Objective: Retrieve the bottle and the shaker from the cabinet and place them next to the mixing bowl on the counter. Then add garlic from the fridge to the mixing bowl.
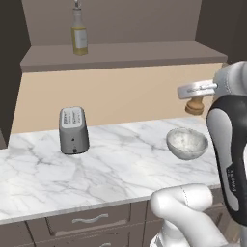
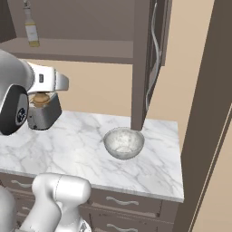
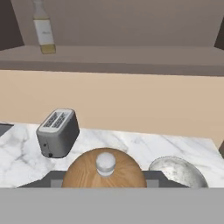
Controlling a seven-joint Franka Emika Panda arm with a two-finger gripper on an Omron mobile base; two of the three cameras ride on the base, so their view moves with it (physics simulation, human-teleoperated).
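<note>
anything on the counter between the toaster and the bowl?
No. In the left base view the marble counter between the toaster and the bowl is bare. The hand view agrees, apart from the shaker held in front of the camera.

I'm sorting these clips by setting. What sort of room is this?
A kitchen, a rendered one by the look of it: a marble counter with drawers below, a silver toaster and a mixing bowl standing on it, and a wall cabinet whose shelf holds a bottle of yellowish liquid.
</note>
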